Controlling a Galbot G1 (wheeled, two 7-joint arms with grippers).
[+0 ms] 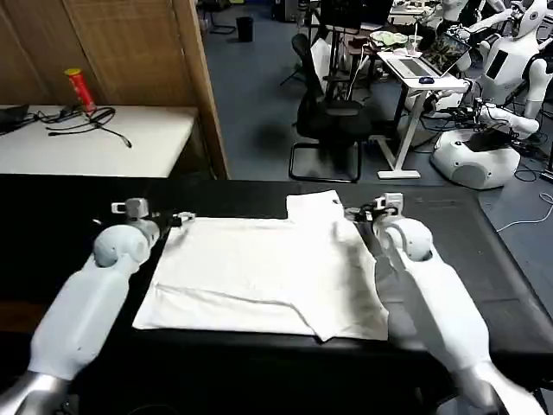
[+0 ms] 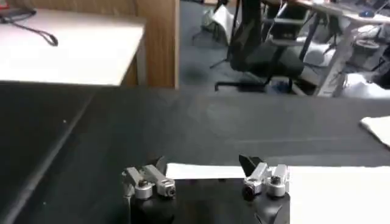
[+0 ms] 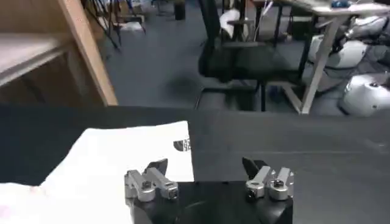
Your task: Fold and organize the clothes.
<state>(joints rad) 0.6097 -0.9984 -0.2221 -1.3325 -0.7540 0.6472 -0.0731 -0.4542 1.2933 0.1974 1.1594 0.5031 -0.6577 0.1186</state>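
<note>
The clothes are one white T-shirt [image 1: 268,272] lying partly folded on the black table covering [image 1: 449,242], with one sleeve [image 1: 313,206] sticking out at its far right corner. A small dark logo [image 3: 181,145] shows on that sleeve. My left gripper [image 1: 183,219] hovers open at the shirt's far left corner; the white edge [image 2: 204,171] lies between its fingertips [image 2: 159,164]. My right gripper [image 1: 361,213] is open at the shirt's far right side, beside the sleeve [image 3: 134,152]; its jaws stand wide apart over sleeve edge and bare table.
A white side table [image 1: 95,138] with cables and a red can [image 1: 80,90] stands far left. A wooden partition [image 1: 138,52], a black office chair [image 1: 333,117], a desk [image 1: 423,78] and other white robots [image 1: 484,147] lie beyond the table's far edge.
</note>
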